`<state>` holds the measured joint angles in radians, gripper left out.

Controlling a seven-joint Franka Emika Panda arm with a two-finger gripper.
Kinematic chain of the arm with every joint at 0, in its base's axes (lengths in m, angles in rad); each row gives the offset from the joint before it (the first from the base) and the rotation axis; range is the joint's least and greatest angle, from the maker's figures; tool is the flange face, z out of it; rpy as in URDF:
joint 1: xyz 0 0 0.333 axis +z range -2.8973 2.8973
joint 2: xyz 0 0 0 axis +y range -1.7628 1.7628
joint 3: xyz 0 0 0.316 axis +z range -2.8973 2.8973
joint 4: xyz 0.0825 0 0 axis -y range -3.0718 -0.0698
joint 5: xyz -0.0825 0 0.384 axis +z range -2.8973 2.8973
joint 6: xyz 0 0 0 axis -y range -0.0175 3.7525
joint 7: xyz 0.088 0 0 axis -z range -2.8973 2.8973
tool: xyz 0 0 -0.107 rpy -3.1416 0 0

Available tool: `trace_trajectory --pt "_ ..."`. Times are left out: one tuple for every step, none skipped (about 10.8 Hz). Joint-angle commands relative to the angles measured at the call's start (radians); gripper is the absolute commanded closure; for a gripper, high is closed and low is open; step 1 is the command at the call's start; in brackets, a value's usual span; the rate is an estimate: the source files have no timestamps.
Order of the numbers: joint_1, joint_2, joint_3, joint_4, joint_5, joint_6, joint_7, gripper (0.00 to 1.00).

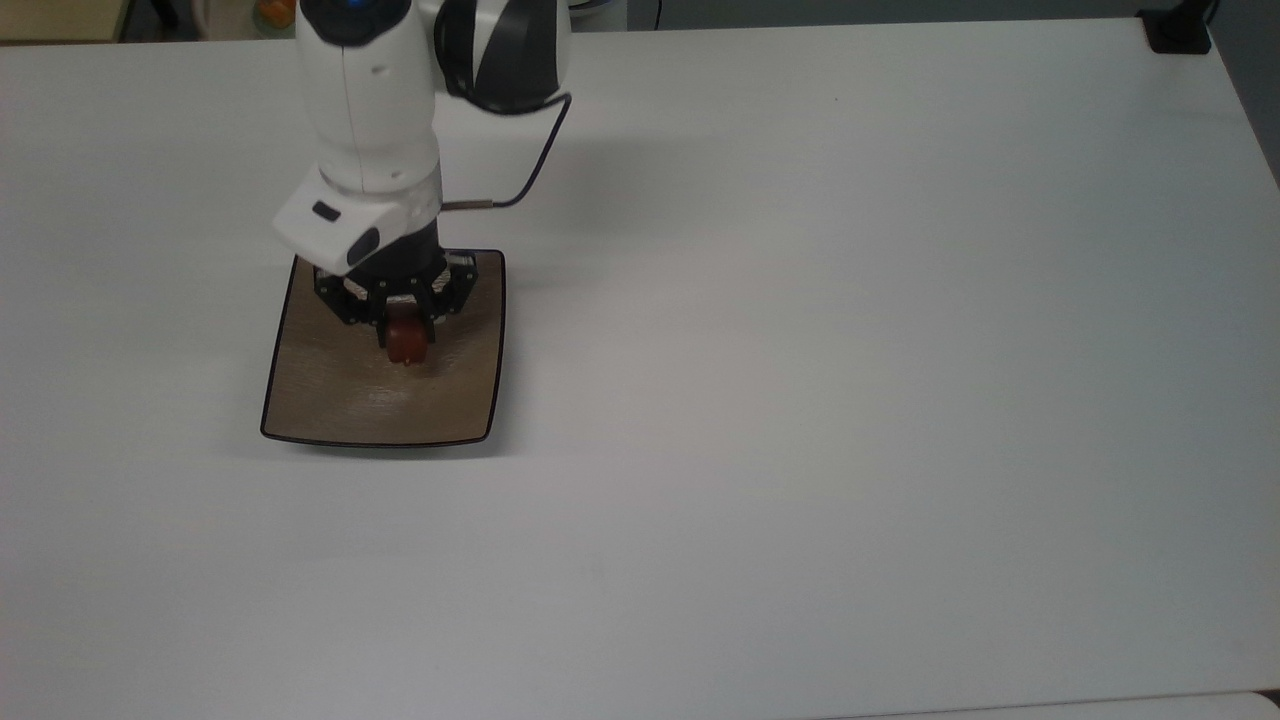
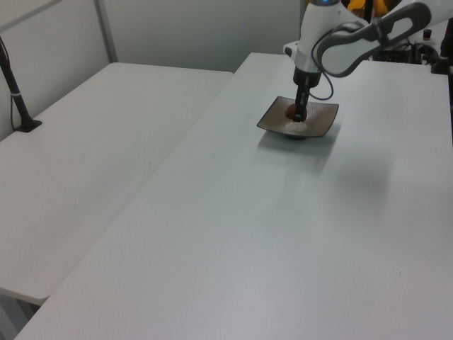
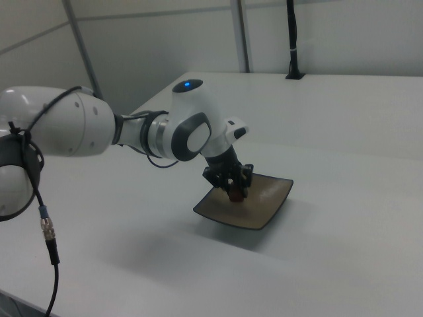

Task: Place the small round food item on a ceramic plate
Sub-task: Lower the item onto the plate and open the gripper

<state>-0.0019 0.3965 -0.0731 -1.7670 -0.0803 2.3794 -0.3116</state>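
One small round food item [image 1: 408, 343] is sitting pinched between the two fingers of the gripper [image 1: 407, 335], which are closing on its sides. It is dark reddish-brown and glossy, and it is hanging over the middle of the plate [image 1: 320, 400]; whether its underside is touching the glaze cannot be told. In the left view the food item [image 2: 290, 111] is showing as a red spot just beside the gripper [image 2: 299, 115], over the plate [image 2: 318, 126]. In the right view the food item [image 3: 234, 195] is peeking out below the gripper [image 3: 234, 191], again above the plate [image 3: 271, 198].

There is one plate: square, tan-brown, with a thin dark rim and upturned corners, lying flat on the white table [image 1: 850, 400]. The gripper's black body is covering the plate's far edge in the top view.

One white robot arm [image 1: 370, 110] is reaching down over the plate, pointing its gripper straight down, with one thin dark cable [image 1: 535, 165] looping out from its wrist. At the top view's upper left edge, one orange food piece [image 1: 276, 12] is lying beyond the table, well apart from the plate. In the left view a second white table [image 2: 92, 163] is standing just beside the first, with one dark post [image 2: 18, 92] rising from its far left side.
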Motion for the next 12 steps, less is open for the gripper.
trace_trajectory --pt "-0.015 0.045 -0.011 0.012 -0.001 0.079 -0.018 0.52" --pt "-0.017 0.051 -0.011 0.012 0.002 0.089 -0.018 0.36" --pt "-0.021 0.048 -0.011 0.009 0.004 0.089 -0.018 0.15" --pt "-0.023 0.048 -0.011 0.009 0.005 0.087 -0.005 0.00" --pt "-0.023 0.042 -0.011 0.009 0.005 0.081 -0.004 0.00" --pt "-0.021 0.022 -0.011 0.011 0.007 0.073 -0.001 0.00" --pt "-0.017 -0.020 -0.011 0.005 0.008 0.067 0.006 0.00" --pt "-0.007 -0.083 -0.011 0.009 0.008 -0.018 0.047 0.00" --pt "0.008 -0.140 -0.011 0.012 0.010 -0.095 0.071 0.00" --pt "0.013 -0.204 -0.011 0.012 0.019 -0.171 0.078 0.00" --pt "0.034 -0.269 -0.011 0.012 0.045 -0.271 0.085 0.00" --pt "0.049 -0.335 -0.011 0.014 0.089 -0.363 0.086 0.00"
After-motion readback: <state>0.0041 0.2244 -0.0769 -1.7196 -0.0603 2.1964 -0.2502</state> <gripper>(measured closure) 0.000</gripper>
